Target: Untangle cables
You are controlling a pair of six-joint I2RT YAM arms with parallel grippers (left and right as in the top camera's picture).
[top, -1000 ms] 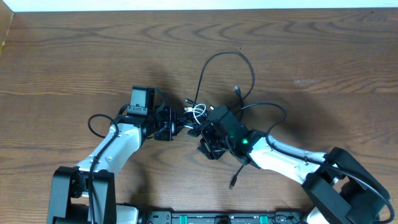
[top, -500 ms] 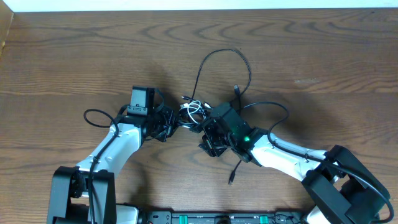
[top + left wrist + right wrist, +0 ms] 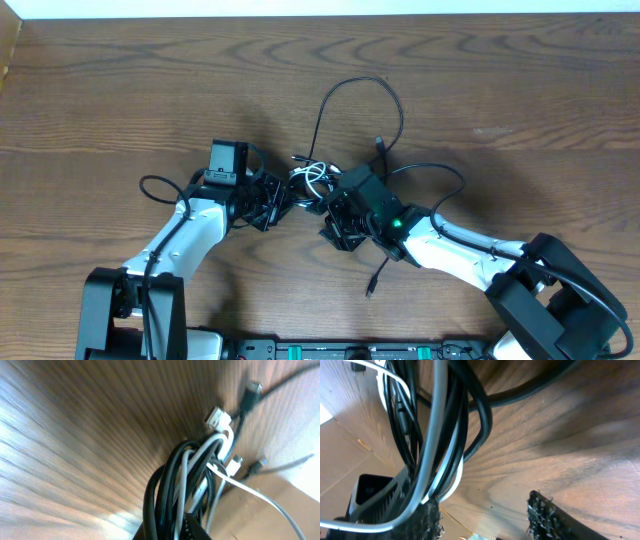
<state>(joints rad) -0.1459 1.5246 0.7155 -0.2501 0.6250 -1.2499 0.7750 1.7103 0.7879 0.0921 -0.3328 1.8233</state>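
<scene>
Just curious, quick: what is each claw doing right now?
Left gripper: closed, clamping the bundle of cables.
Right gripper: open, gripping nothing.

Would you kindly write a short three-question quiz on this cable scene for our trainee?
1. True or false: the right hand stands open, with bare table showing between its fingers.
2. Which hand grips the cables? A: left hand. B: right hand. C: neither.
3. Fill in: the flat USB plug beside the bundle is ____ in colour.
Key: 1 true; 2 A; 3 white.
</scene>
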